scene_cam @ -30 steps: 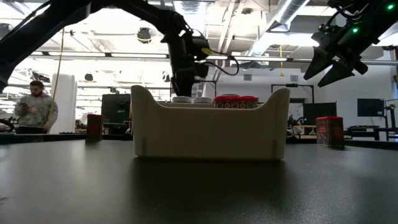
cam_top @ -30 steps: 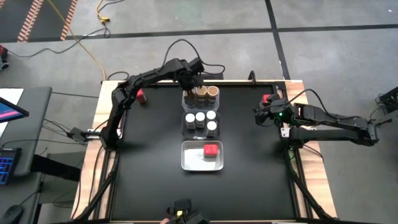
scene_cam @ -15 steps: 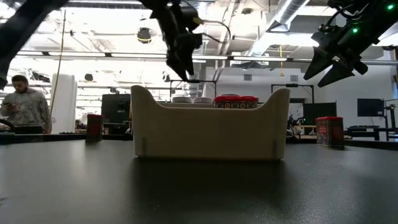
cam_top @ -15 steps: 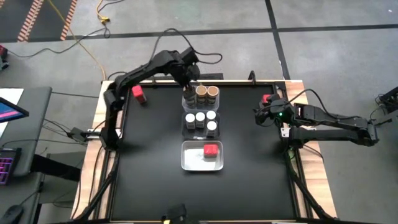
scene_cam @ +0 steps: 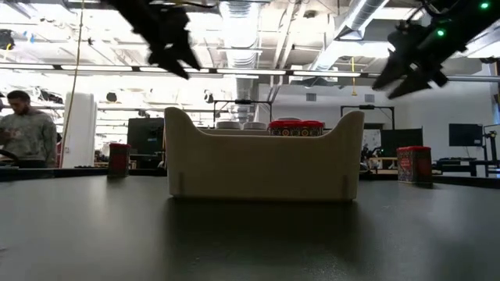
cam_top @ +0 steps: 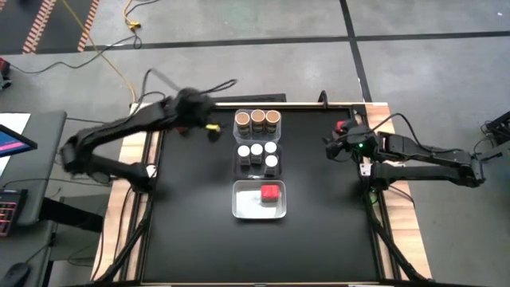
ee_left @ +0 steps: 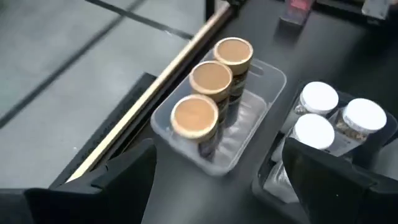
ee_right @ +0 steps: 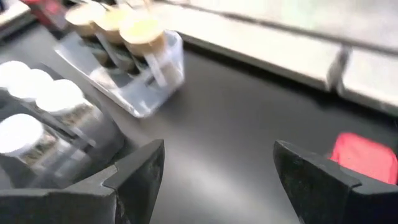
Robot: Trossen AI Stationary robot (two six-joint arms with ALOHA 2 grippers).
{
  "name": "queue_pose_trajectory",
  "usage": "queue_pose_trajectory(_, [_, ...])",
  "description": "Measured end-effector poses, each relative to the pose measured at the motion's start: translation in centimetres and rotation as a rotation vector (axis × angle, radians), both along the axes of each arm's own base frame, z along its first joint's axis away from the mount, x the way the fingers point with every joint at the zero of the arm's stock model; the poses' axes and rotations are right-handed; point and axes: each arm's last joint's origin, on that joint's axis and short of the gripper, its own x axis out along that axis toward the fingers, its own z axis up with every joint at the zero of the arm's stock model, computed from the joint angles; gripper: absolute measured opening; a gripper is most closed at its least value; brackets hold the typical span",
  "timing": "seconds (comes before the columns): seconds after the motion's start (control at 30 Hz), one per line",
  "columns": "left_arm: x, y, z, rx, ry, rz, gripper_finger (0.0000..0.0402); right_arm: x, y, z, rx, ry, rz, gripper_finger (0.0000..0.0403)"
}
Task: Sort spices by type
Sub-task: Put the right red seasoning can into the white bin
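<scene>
Your left tool (ee_left: 214, 186) hangs released, its two dark fingers spread with nothing between them. Your right tool (ee_right: 214, 180) is likewise released and empty, held above the matt black desk (cam_top: 191, 207).

Just ahead of the left tool stands a clear rectangular plastic bin (ee_left: 268, 73) holding three round jars with flat tan tops (ee_left: 210, 78) in a row, touching each other. Beside it, a little farther from that tool, is a second, dark bin (cam_top: 237, 162) with four round jars with smooth white tops (cam_top: 256, 154); speckled contents show through their glass sides.

Close in front of the right tool, one squat jar with a red square top (ee_right: 364, 155) stands alone on the desk. A second loose red jar (scene_cam: 118, 158) stands out near the left arm. Farthest from both tools' reach along the row, the third, opaque bin (cam_top: 243, 209) holds a single red square-topped jar (cam_top: 271, 192).

I judge the sorting nearly done: tan and white kinds are binned, and the two loose red jars remain. The next move probably calls for you to lower the right tool over the red jar before it, line the fingers up with two flat sides, clench, and carry it to the third bin. The lid's squared corners may slip if taken diagonally.
</scene>
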Motion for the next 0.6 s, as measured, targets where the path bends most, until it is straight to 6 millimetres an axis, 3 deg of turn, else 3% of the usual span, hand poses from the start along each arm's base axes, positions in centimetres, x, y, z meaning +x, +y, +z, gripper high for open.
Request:
queue_pose_trajectory(0.13, [-3.8, -2.7, -1.7, 0.008, -0.061, 0.039, 0.0332, 1.4, -0.4, 1.1, -0.108, -0.05, 0.076, 0.0329])
queue_pose_trajectory(0.3, [-7.3, -4.8, -3.9, -0.068, -0.17, 0.09, 0.0332, 2.9, -2.6, 2.8, -0.061, -0.009, -0.046, 0.0329])
queue_pose_trajectory(0.47, [-9.3, -5.7, -5.2, -0.095, -0.241, 0.115, 0.0332, 4.1, -5.8, 4.6, 0.034, 0.166, -0.13, 0.0329])
queue_pose_trajectory(0.6, [-10.0, -6.1, -5.7, -0.117, -0.269, 0.132, 0.0332, 3.9, -8.8, 5.9, 0.185, 0.27, -0.261, 0.0329])
